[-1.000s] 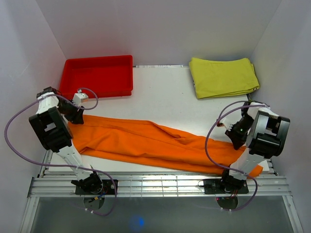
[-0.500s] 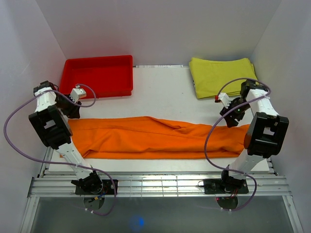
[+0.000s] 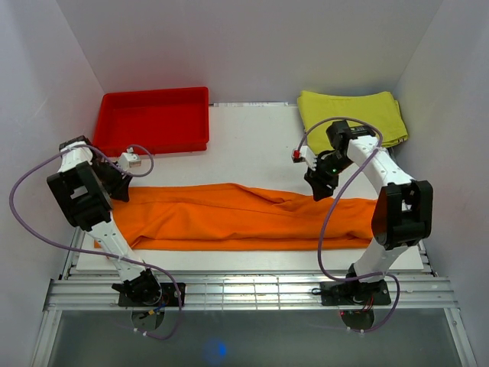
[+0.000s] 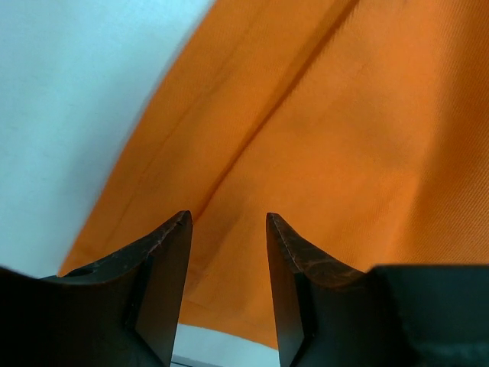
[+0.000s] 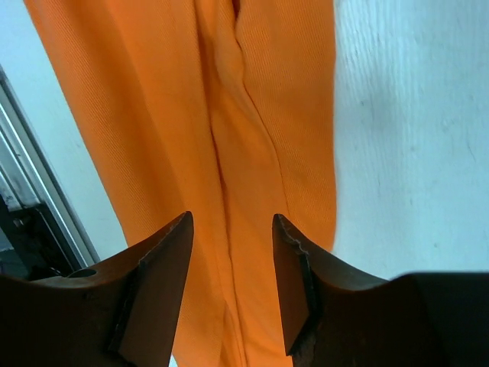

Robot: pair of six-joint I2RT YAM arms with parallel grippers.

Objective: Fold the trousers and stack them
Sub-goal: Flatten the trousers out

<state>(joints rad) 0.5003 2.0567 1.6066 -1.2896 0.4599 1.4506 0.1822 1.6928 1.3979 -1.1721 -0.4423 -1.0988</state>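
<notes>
The orange trousers lie flat across the table, folded lengthwise into one long band from left to right. My left gripper is open and empty over their left end; the left wrist view shows orange cloth between and beyond the fingers. My right gripper is open and empty over the band's upper edge right of the middle; the right wrist view shows a creased seam of orange cloth below the fingers.
A red plastic tray stands at the back left. A folded yellow-green cloth lies at the back right. White walls close in both sides. The metal rail runs along the near edge.
The trousers went from slanted to a straight level band. My right gripper moved from their right end up and left toward the middle. My left gripper stayed near the left end.
</notes>
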